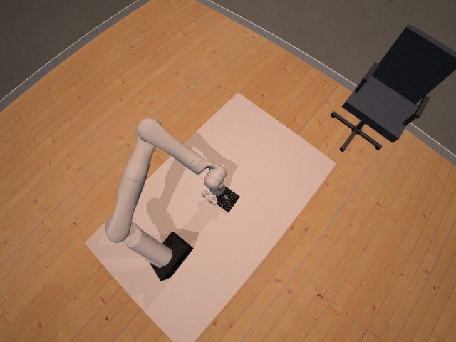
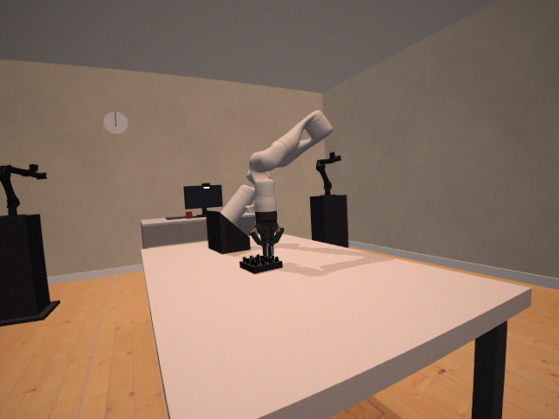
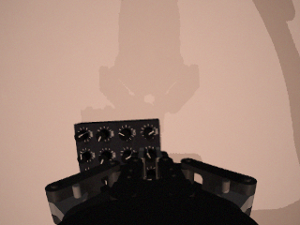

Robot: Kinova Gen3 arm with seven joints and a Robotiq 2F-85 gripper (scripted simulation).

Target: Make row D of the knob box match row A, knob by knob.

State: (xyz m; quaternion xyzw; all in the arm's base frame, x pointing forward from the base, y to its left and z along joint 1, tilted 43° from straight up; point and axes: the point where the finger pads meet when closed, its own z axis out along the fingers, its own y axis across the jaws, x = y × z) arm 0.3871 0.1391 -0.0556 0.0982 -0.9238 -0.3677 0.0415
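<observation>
Turning a knob appears to be the step in hand. The white seven-joint arm (image 2: pixel 279 148) is strongly bent, reaching over the small black square knob box (image 2: pixel 260 264), which rests on the pale pink rectangular table top (image 2: pixel 315 325), near the arm's black wedge-shaped base block (image 2: pixel 225 234). The dark two-finger gripper (image 2: pixel 268 252) is narrowed onto a small black round knob at the box's edge nearest the wrist camera, gripping it; the knob itself is partly visible between the fingers in the wrist view. Its row and number cannot be read, since the printed names are too small.

To do this step well, in my judgement, the wrist should rotate squarely about the knob's own axis, without pressing sideways, so the box neither slides nor tips and neighbouring knobs stay untouched. Rotation should stop before an end stop, and the grip should release only once the knob is still.

Containers: none seen. The red cup-like item (image 2: pixel 189 214) on the distant grey desk (image 2: pixel 167 230) is too small to inspect.
</observation>
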